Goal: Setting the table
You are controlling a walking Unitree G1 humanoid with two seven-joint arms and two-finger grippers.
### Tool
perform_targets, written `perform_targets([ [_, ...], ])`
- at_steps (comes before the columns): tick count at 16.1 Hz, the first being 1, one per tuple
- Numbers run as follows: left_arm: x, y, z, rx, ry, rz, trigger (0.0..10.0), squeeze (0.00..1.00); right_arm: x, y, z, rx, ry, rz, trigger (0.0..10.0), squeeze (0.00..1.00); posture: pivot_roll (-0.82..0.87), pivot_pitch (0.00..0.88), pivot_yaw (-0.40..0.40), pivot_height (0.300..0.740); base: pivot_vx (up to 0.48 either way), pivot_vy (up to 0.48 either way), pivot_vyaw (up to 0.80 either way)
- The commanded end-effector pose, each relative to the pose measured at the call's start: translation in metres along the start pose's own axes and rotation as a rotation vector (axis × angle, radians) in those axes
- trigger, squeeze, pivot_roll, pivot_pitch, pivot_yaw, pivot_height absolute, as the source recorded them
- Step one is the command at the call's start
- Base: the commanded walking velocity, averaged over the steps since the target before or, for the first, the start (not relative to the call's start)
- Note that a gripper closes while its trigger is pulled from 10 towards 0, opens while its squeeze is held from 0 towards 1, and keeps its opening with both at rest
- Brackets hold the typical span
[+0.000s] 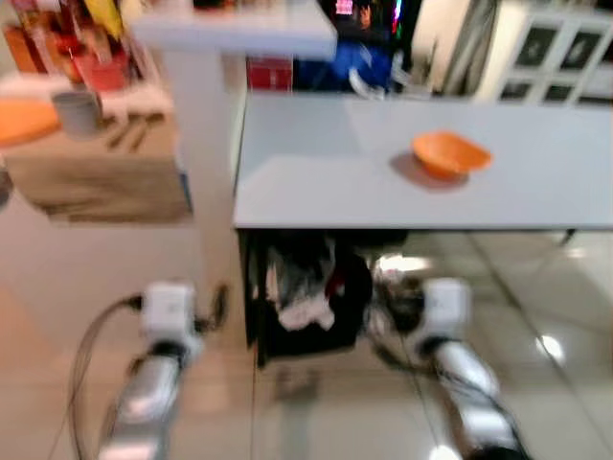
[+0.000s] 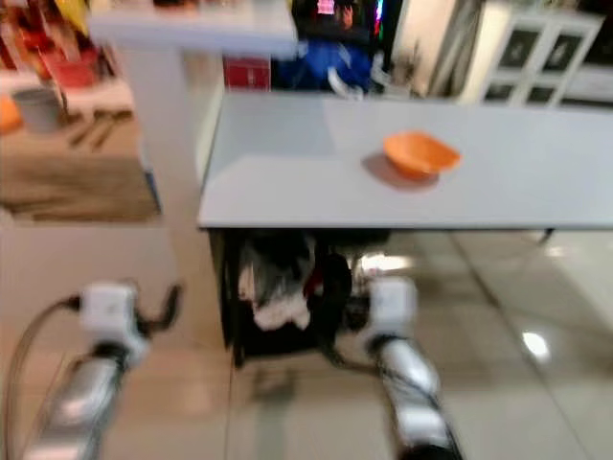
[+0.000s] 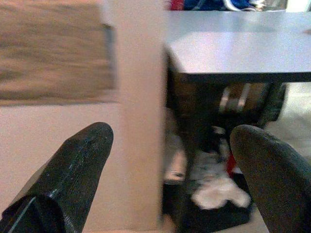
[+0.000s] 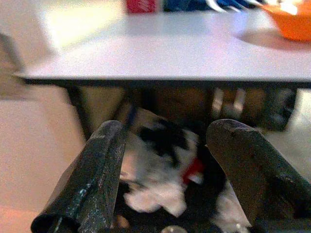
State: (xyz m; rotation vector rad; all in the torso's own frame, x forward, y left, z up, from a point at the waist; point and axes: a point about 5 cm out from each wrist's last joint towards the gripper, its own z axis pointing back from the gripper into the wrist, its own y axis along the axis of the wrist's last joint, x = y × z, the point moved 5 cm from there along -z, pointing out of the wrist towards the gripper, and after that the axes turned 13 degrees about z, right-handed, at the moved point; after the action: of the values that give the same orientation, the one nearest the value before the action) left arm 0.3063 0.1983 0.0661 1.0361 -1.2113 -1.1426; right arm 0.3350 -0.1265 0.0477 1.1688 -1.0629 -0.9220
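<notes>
Left gripper (image 3: 170, 160) and right gripper (image 4: 167, 165) held low, forward, jaws apart, empty

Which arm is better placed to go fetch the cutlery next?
Left, probably. The cutlery lies on the wooden counter on the robot's left, ahead of the open, empty left gripper. The right gripper, also open and empty, faces the grey table with the orange bowl.

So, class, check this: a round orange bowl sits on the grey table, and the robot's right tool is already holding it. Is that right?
Not quite. The round orange bowl does sit on the grey table, but the right tool is open and holds nothing; it is low in front of the table edge. The right wrist view shows this.
</notes>
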Motion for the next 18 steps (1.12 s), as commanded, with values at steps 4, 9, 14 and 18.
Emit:
perform_targets([
  [4,0.011,0.005,-0.004,0.023,-0.027,0.004,10.0,0.0,0.019,0.002,-0.001,-0.002,-0.042,0.095,10.0,0.0,-0.01,0.0,-0.03,0.74,0.0,0.48,0.0],
  [9,0.014,0.006,-0.005,0.028,-0.035,-0.008,10.0,0.0,0.021,0.005,-0.005,0.004,-0.062,0.083,10.0,1.0,-0.01,0.0,-0.032,0.74,0.0,0.48,0.0],
  [14,0.015,0.008,-0.008,0.033,-0.037,-0.02,10.0,0.0,0.017,0.015,-0.007,0.032,-0.066,0.119,10.0,1.0,0.0,0.0,-0.033,0.74,0.0,0.48,0.0],
  [18,0.013,0.012,-0.01,0.042,-0.006,-0.083,10.0,0.0,0.008,0.031,-0.01,0.093,-0.04,0.152,10.0,0.0,0.0,0.0,-0.035,0.74,0.0,0.12,0.0],
])
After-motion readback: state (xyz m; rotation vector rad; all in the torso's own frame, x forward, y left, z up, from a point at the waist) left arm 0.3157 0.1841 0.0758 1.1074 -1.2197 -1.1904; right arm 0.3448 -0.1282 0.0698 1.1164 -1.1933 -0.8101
